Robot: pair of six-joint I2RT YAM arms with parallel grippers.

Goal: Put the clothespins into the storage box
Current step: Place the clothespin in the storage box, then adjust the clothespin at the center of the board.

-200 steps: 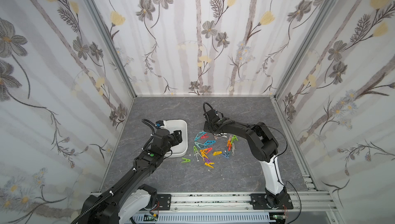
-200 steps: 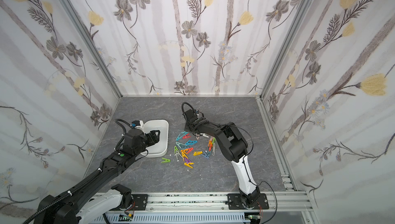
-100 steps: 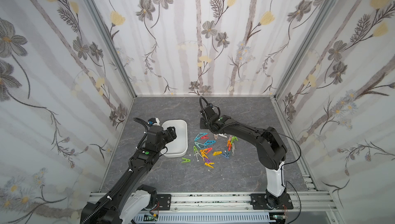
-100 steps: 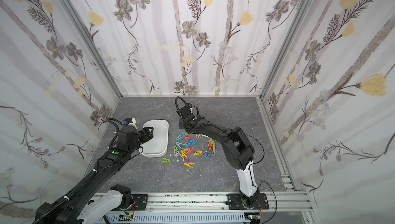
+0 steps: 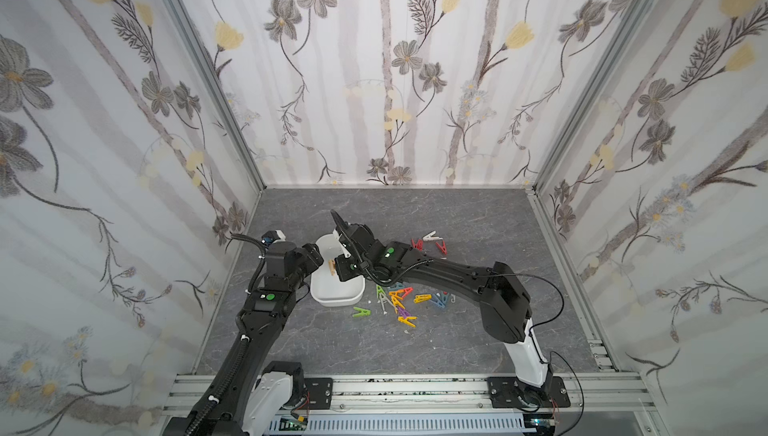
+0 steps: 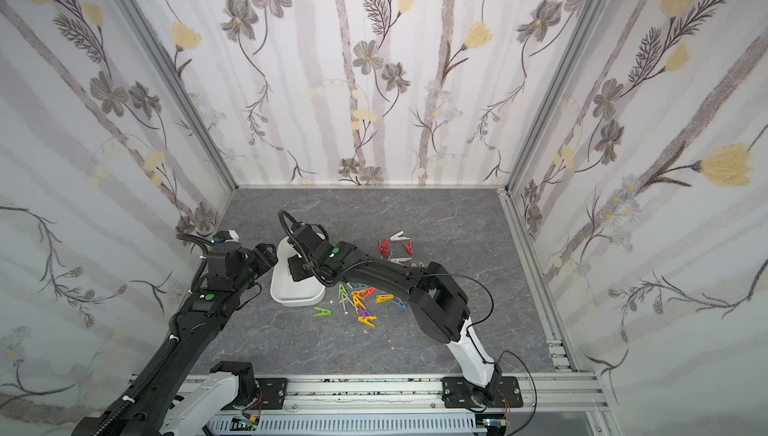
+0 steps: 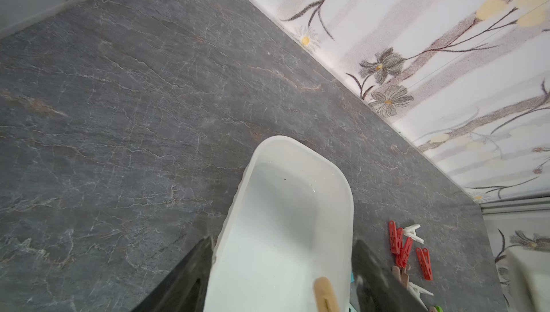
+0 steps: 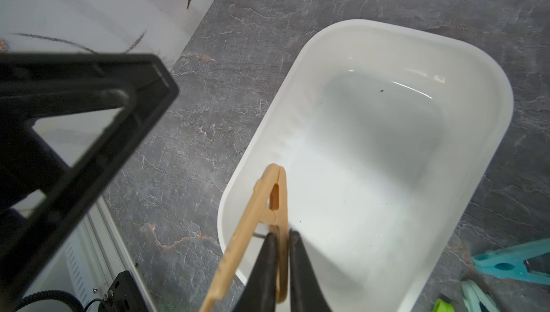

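Loose clothespins (image 5: 399, 301) heaped on the table (image 5: 374, 342), just right of the storage box (image 5: 336, 288).
Left gripper (image 7: 282, 241): fingers spread wide, one on each side of the box; contact not resolvable.
Right gripper (image 8: 282, 233): fingers (image 8: 265, 266) pinch one leg of the beige clothespin (image 8: 276, 216), its tip over the box's edge.
Farther back: red and white clothespins (image 5: 417, 244), apart from the heap.

A beige clothespin (image 8: 278, 216), pinched in the right tool (image 8: 282, 234), is hanging over the edge of the white round-cornered storage box (image 8: 387, 147), while bright clothespins (image 5: 399, 301) are lying scattered on the tabletop (image 5: 374, 342) just beside it.
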